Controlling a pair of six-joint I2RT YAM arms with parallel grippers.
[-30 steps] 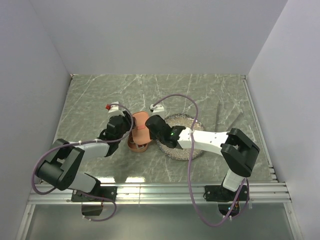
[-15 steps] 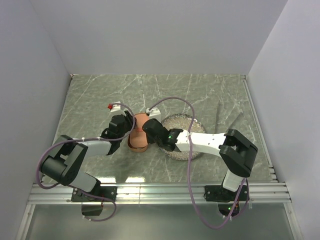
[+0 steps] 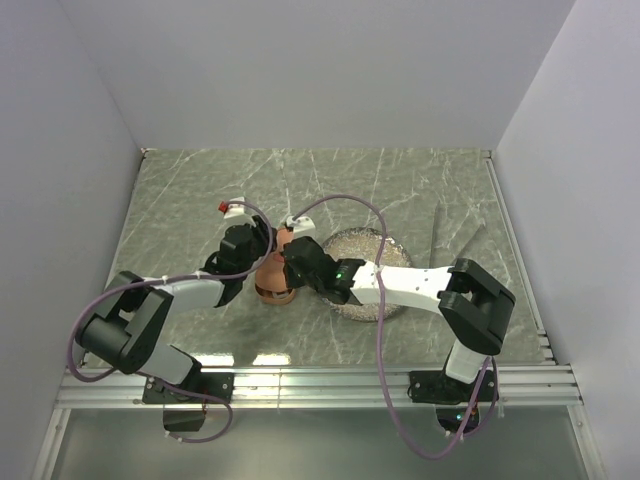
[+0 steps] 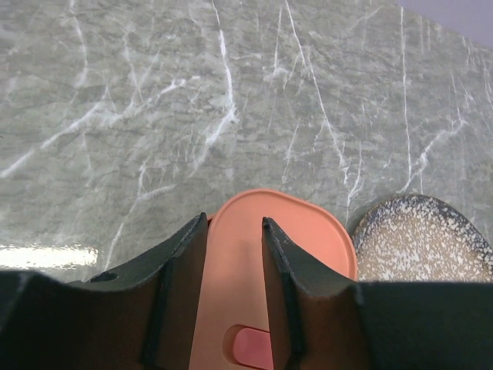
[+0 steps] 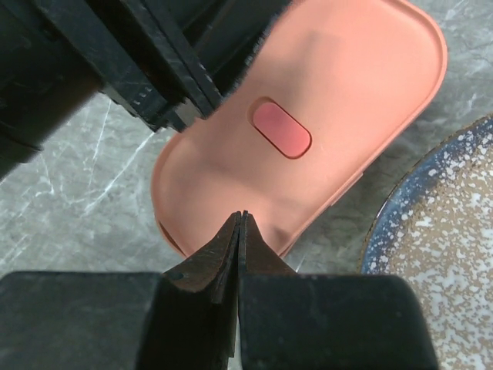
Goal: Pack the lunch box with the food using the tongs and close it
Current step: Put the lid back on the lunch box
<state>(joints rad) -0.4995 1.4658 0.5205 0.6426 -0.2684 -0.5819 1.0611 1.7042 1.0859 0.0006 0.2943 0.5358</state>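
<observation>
Salmon-orange lunch box (image 3: 272, 288), one, sits mid-table just left of the one speckled plate (image 4: 420, 239), with its one lid (image 5: 323, 92) lying on it. Left gripper (image 4: 233, 223) reaches in from the left, jaws partly apart above the lid; contact cannot be told. Right gripper (image 5: 240, 217), jaws pressed together and holding nothing, has its tips at the lid's rim. One red mark (image 5: 283, 129) shows on the lid. One pair of tongs (image 3: 436, 228) lies right of the plate.

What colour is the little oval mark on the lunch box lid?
The mark is pinkish red on the salmon-orange lid; clearest in the right wrist view.
</observation>
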